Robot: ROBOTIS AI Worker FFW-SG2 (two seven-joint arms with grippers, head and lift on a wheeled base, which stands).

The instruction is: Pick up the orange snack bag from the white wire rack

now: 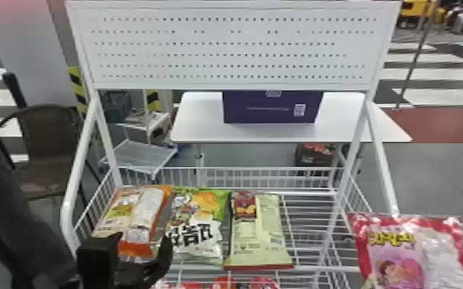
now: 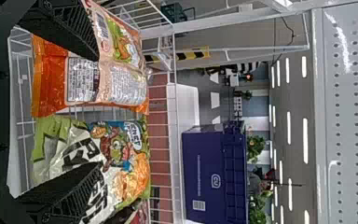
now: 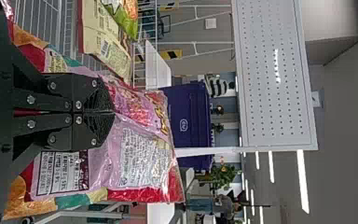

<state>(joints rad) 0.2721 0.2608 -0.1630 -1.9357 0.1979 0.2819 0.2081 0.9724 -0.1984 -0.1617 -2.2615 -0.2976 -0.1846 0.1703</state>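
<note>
The orange snack bag lies at the left end of the white wire rack. Over its near end, my left gripper is spread wide in the head view. Seen from the left wrist, the orange snack bag is between the fingers of my left gripper, nearer one finger, while the other is over the green and white bag. In the right wrist view my right gripper is closed in front of a pink and red snack bag, at the rack's right side.
The green and white bag lies beside the orange one, then a pale yellow bag. Red packages sit below the rack's front edge. A pegboard panel rises above, and a purple box stands on a table behind.
</note>
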